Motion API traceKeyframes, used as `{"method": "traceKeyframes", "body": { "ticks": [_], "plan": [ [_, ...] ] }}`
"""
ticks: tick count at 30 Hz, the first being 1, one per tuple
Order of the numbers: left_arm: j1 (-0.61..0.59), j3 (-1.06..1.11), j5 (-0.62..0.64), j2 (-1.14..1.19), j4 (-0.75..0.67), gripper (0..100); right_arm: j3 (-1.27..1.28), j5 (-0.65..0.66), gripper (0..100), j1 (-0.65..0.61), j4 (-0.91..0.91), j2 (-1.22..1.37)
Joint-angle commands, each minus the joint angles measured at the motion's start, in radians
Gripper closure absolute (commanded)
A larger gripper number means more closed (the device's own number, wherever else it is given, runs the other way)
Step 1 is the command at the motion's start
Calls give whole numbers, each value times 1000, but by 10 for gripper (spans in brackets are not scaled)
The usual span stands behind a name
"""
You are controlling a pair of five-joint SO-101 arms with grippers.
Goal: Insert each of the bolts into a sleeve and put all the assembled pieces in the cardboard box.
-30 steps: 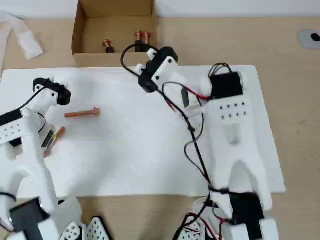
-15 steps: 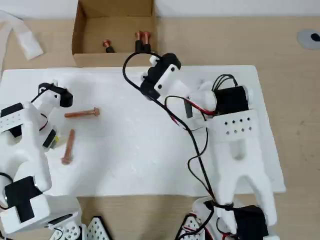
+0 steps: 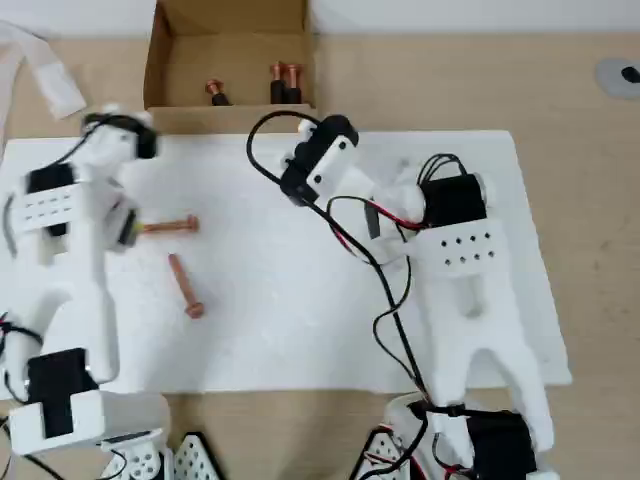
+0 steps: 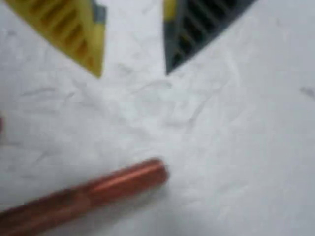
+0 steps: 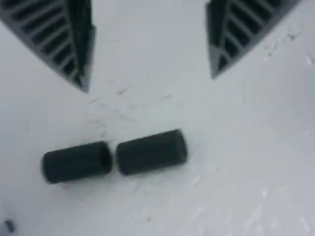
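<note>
Two smooth copper metal bolts lie left of centre on white foam, two matte black cylindrical sleeves by the released right pincer, left pincer released too, three assembled pieces in the upper-left brown cardboard box.

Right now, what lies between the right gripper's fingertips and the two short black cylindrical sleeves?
Only bare white foam sheet; the right wrist view shows it between the open right gripper and the two black cylindrical sleeves.
</note>
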Motion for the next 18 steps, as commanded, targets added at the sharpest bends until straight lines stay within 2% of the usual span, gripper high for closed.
{"method": "traceKeyframes", "body": {
  "ticks": [1,5,9,13,18],
  "plan": [
    [74,-72,-121,-4,-31,906,13,2,807,16,-12,-45],
    [83,-72,-351,-2,-60,907,15,2,807,16,-9,-45],
    [107,-87,-502,39,-55,910,15,-8,807,16,-11,-45],
    [124,-141,-597,143,-54,909,15,-46,807,16,-12,-45],
    [130,-284,-638,309,-52,908,15,-83,807,16,-9,-42]
  ]
}}
